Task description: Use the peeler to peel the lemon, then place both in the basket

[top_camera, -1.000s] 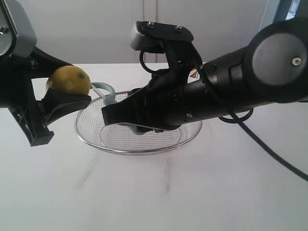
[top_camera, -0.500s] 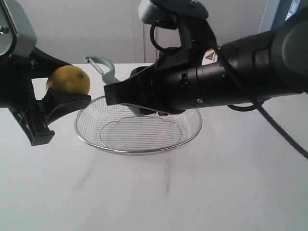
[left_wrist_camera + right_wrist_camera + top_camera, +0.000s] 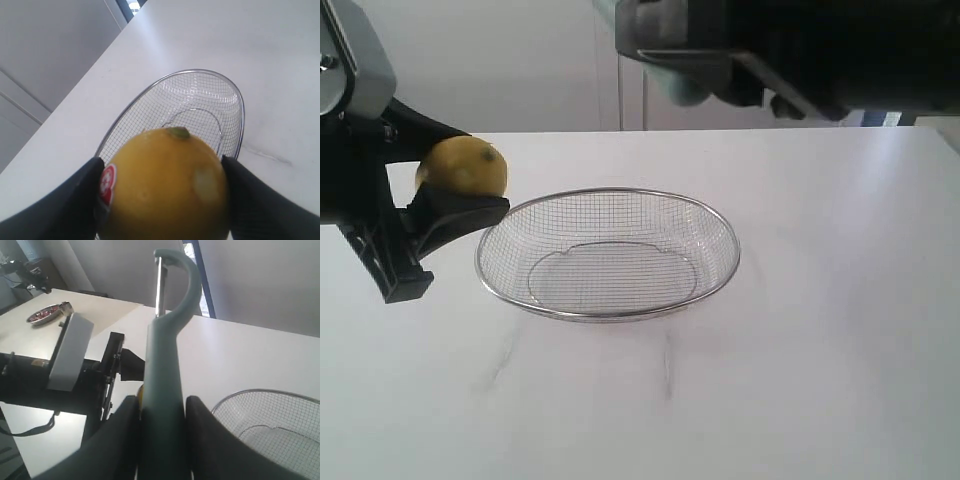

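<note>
The yellow lemon hangs above the table, left of the basket, with my left gripper shut on it. In the left wrist view the lemon fills the gap between both black fingers, and a red sticker shows on its skin. The teal peeler stands between the fingers of my right gripper, shut on its handle, with the silver blade pointing away. The wire mesh basket lies on the white table with nothing in it. The peeler is a teal blur at the top edge of the exterior view.
My right arm is a dark blur along the top edge of the exterior view, high above the basket. The left arm shows beyond the peeler in the right wrist view. A dish sits on a far table.
My right arm has risen from low over the basket to the top edge of the view, taking the peeler with it. The left gripper and the lemon have not moved.
</note>
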{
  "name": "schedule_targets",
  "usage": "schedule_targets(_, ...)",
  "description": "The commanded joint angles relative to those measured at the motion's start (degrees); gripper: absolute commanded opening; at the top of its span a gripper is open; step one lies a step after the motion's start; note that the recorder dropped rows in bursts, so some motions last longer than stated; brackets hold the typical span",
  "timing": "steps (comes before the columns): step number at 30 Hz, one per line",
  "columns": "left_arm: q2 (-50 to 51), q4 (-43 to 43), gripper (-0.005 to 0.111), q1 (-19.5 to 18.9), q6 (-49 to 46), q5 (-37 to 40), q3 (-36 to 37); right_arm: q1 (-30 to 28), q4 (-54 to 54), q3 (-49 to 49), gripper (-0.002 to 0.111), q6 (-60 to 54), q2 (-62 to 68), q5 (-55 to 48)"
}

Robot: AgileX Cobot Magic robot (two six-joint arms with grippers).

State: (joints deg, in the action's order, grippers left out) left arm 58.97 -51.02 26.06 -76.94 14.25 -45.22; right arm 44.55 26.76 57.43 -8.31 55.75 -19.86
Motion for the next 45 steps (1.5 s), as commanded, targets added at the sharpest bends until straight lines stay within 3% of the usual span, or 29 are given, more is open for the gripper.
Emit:
schedule_targets(1,-0.3,-1.2,0.000,0.4,0.5,-0.1,0.1,0.0,-0.7,-0.3,0.000,-0.6,-0.5,-2.1)
schedule_targets(21,-0.3,-1.2,0.000,0.4,0.5,0.4,0.1,1.0,5.0,-4.3,0.000,-1.0,18.9,3.3)
schedule_targets(33,-0.3,-1.2,0.000,0.4,0.5,0.3,0.1,3.4,4.7,-4.2,0.000,-0.9,16.6,6.7)
schedule_targets(45,-0.3,-1.2,0.000,0.4,0.5,0.3,0.1,3.4,3.4,-4.2,0.000,-2.0,0.7,6.1)
